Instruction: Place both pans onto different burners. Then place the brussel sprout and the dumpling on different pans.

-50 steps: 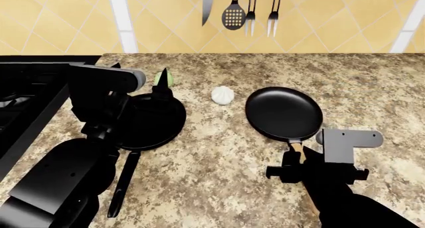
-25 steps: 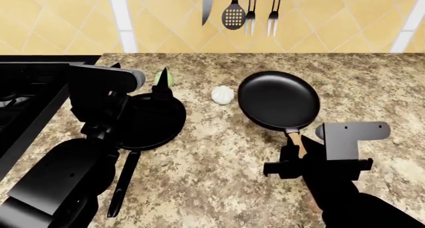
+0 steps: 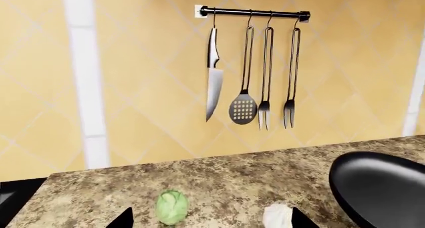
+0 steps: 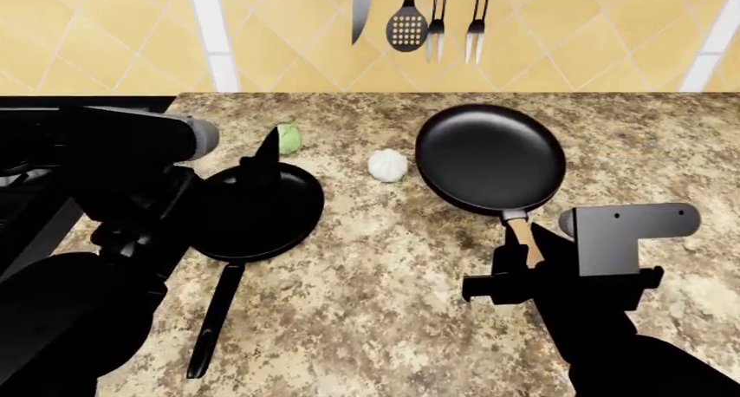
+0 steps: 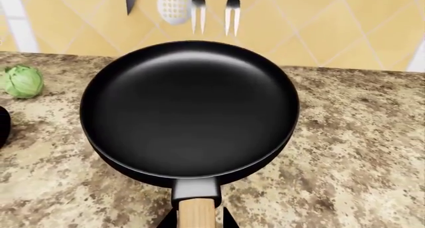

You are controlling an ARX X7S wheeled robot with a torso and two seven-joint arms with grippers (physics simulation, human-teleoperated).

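The right gripper (image 4: 517, 260), lower right of the head view, clamps the tan handle of the larger pan (image 4: 490, 158), apparently lifted off the counter (image 4: 382, 267). The left gripper (image 4: 256, 159) hovers over the black-handled pan (image 4: 256, 211); its opening cannot be judged. Sprout (image 4: 289, 138) and dumpling (image 4: 387, 165) sit centre. Next, probably: grip the other pan's black handle with the left gripper.

Satin-black non-stick pan (image 5: 189, 108) with tan wooden handle (image 5: 197, 214), speckled polished granite counter (image 4: 463, 328), shiny steel knife (image 3: 212, 73), glossy yellow tiles (image 3: 146, 88)
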